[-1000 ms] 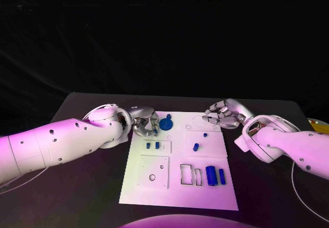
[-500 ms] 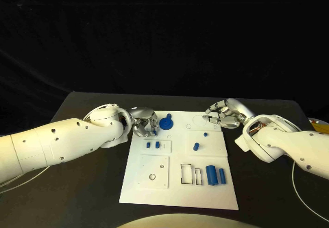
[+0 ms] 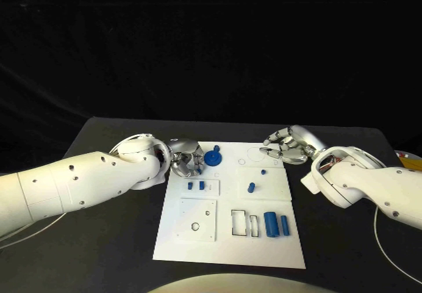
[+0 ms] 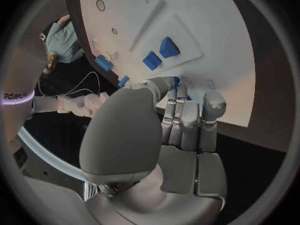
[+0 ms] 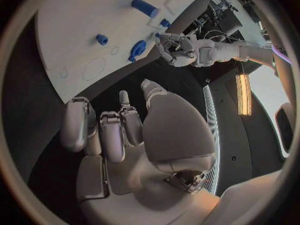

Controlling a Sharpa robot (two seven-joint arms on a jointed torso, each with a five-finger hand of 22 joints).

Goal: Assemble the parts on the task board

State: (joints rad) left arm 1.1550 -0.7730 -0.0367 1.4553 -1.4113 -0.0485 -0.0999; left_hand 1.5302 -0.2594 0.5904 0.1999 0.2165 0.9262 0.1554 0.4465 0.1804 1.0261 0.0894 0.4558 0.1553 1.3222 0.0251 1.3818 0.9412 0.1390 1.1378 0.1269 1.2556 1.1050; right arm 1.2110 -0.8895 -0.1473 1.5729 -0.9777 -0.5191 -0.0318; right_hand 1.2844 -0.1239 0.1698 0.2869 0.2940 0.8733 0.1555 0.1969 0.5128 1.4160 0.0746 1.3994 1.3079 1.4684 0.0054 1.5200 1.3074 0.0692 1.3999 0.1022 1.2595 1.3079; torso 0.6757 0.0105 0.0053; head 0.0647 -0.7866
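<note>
Left hand (image 3: 186, 157) at a small blue piece beside the blue disc (image 3: 214, 159): a slip could tip the disc off its seat.
We see the fingers (image 4: 181, 116) curled at the small blue piece, grip unclear, at the board's (image 3: 230, 244) 11 o'clock; our right hand (image 3: 286, 146), curled on nothing, hovers at 1 o'clock. The disc looks round, blue, with a stub on top.

Bulky white arms dotted with small dark holes; silver hands: left hand (image 3: 187, 156), right hand (image 3: 286, 146).

Left arm: reaches in from the near left, wrist bent inward.
Left robot hand (image 3: 186, 156): fingers curled together — whether they grip anything is unclear.
Right robot hand (image 3: 288, 147): fingers curled in, holding nothing — arm bent at the far right.
</note>
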